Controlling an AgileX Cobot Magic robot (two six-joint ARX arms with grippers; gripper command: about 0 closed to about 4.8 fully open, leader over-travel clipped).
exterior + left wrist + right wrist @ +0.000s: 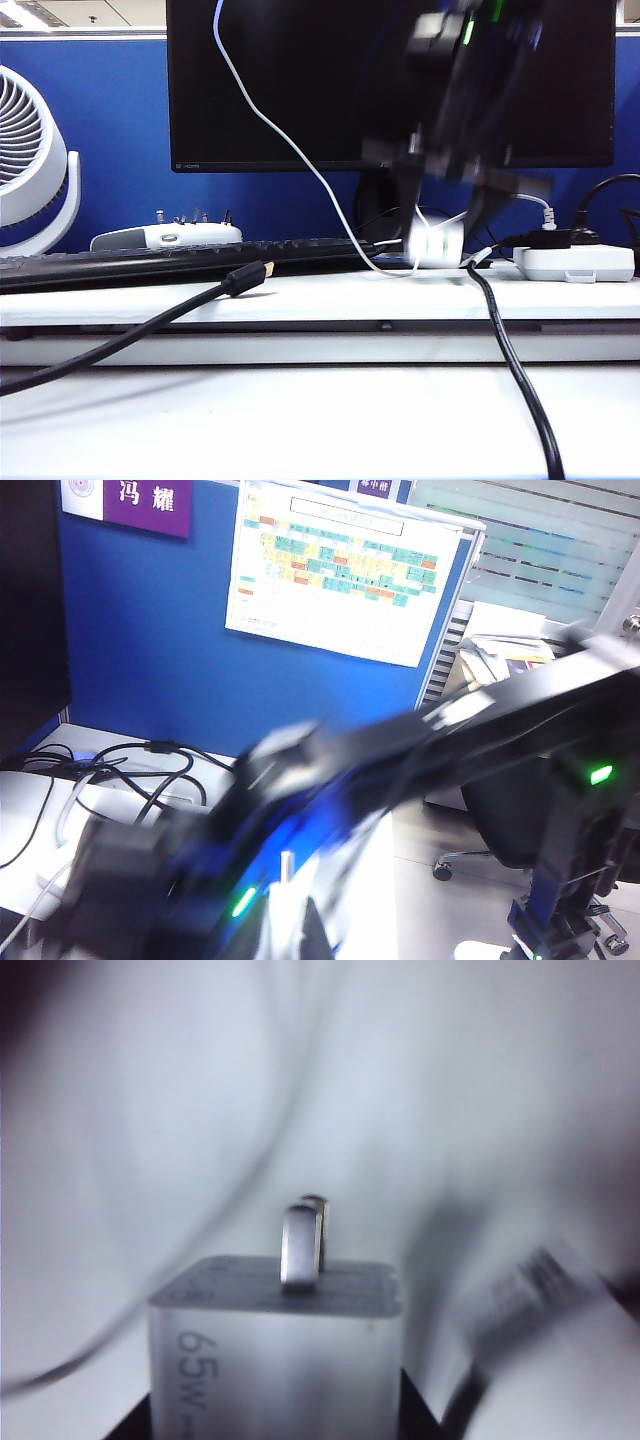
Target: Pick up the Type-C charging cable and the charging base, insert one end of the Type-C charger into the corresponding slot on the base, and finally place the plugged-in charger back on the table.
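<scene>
1. Holding the charging base in the right gripper on the raised ledge of the table; the white block sits between its dark fingers, prongs pointing sideways. Jaws look closed on the block, but blur makes us unsure how firm the hold is.
2. Left gripper: only the fingertips visible. We take it as closed, and cannot tell whether it carries anything.
3. Risk: the charging cable runs from up high down to just beside the block. A lift could drag it, or snag the thick black cable lying close below the right gripper.
4. Risk: a shallow grip lets the block twist between the fingers, so the port face ends up misaligned for plugging.
5. Orientation: the block's long axis runs along the prongs, prongs pointing sideways. We judge the port face is at the far end, unseen.
</scene>
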